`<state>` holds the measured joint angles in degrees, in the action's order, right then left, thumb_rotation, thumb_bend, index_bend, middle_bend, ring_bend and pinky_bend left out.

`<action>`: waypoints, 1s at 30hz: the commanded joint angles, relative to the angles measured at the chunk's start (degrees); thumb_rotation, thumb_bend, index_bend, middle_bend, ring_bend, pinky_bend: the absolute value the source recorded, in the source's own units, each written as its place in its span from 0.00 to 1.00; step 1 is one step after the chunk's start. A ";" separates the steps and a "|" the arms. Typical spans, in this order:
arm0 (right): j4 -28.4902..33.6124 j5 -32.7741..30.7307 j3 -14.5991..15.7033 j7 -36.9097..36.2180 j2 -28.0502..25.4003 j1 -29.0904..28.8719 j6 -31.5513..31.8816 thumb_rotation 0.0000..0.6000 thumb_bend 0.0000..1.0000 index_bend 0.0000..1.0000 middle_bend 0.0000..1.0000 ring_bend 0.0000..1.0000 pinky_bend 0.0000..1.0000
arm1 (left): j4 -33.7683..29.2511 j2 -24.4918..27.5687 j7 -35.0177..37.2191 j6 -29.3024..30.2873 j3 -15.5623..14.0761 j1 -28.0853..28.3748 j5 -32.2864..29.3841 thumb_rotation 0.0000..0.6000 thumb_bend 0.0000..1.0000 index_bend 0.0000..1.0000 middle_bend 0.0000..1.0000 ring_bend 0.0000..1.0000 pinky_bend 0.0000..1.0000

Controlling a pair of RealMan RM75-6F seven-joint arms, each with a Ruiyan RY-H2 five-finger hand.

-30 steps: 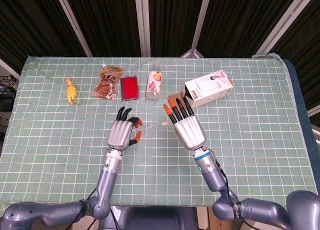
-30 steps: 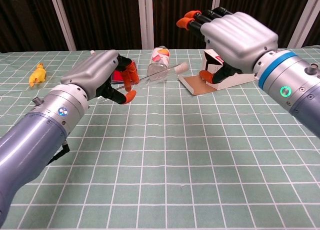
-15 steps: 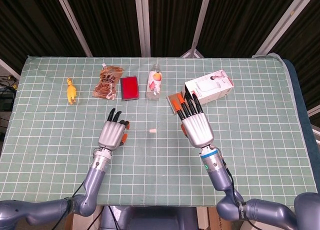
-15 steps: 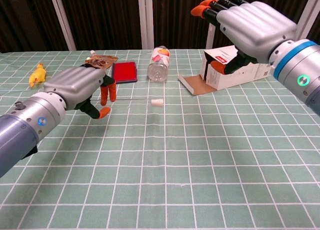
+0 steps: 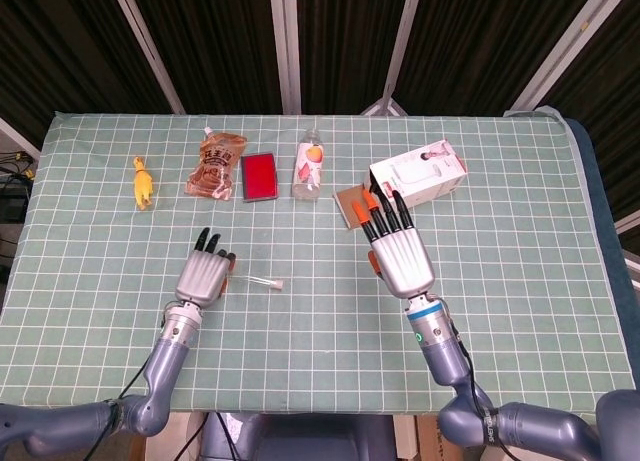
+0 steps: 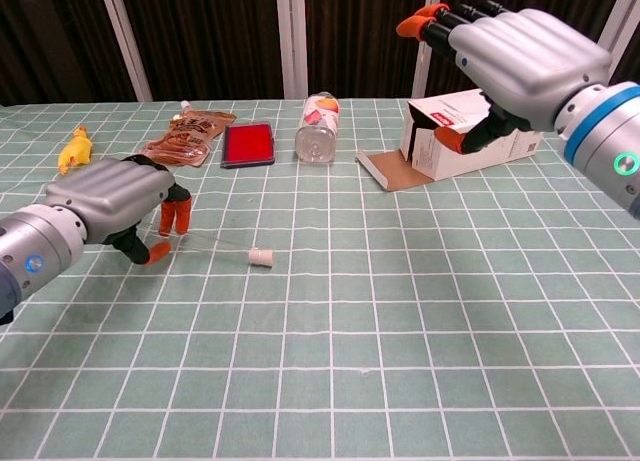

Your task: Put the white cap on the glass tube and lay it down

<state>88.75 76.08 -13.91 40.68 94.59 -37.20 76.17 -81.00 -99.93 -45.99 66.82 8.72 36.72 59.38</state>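
The thin glass tube (image 5: 258, 279) carries the white cap (image 5: 280, 283) on its right end and lies nearly flat, the cap (image 6: 261, 257) down at the green checked cloth. My left hand (image 5: 203, 273) is at the tube's bare left end, fingers curled, and seems to pinch it between thumb and fingers (image 6: 172, 219). In the chest view the tube (image 6: 215, 248) shows as a faint line running from that hand (image 6: 105, 196) to the cap. My right hand (image 5: 400, 256) hovers apart to the right, fingers stretched and holding nothing; in the chest view it (image 6: 520, 56) is raised in front of the box.
Along the far side lie a yellow toy (image 5: 143, 183), a brown pouch (image 5: 215, 164), a red case (image 5: 260, 175), a plastic bottle (image 5: 309, 166) and a white box (image 5: 418, 175) with an open flap. The table's edges run left and right.
My left hand has drawn back left and down with the capped tube, so the cap now sits lower and nearer. My right hand has drifted a little right and back.
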 commanded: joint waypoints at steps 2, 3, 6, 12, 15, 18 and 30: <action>0.44 0.00 0.31 -0.09 -0.20 0.33 0.13 1.00 0.40 0.00 0.00 0.00 0.00 | -1.18 0.99 -0.32 0.78 0.05 -0.45 -0.50 1.00 0.50 0.38 0.36 0.11 0.01; 0.67 0.04 0.41 -0.08 -0.29 0.43 0.18 1.00 0.40 0.00 0.00 0.00 0.00 | -1.67 1.31 -0.48 1.10 0.07 -0.59 -0.60 1.00 0.47 0.36 0.34 0.11 0.00; 1.57 0.19 0.72 -0.03 -0.73 0.82 0.41 1.00 0.40 0.00 0.00 0.00 0.00 | -3.47 2.41 -0.70 1.99 0.15 -1.12 -1.01 1.00 0.40 0.30 0.28 0.08 0.00; 4.50 0.19 2.18 -0.53 -2.79 3.05 1.71 1.00 0.40 0.00 0.00 0.00 0.00 | -8.65 5.98 0.13 3.91 0.37 -2.85 -2.16 1.00 0.38 0.26 0.23 0.06 0.00; 6.65 -0.72 3.52 -1.27 -5.00 5.49 2.86 1.00 0.40 0.00 0.00 0.00 0.00 | -11.10 8.48 2.77 5.51 0.30 -4.24 -0.75 1.00 0.36 0.25 0.21 0.05 0.00; 8.74 -1.79 4.93 -2.80 -7.57 8.26 4.17 1.00 0.40 0.00 0.00 0.00 0.00 | -13.15 11.24 7.08 7.21 -0.18 -5.97 2.15 1.00 0.28 0.22 0.17 0.03 0.00; 13.78 -3.58 10.82 -16.35 -21.15 20.83 9.87 1.00 0.38 0.00 0.00 0.00 0.00 | -17.39 25.82 27.82 19.03 -8.69 -18.34 18.97 1.00 0.18 0.12 0.08 0.00 0.00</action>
<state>101.84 72.16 -4.26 26.31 75.11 -18.25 84.55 -97.94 -76.80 -21.10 83.26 2.43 21.05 75.65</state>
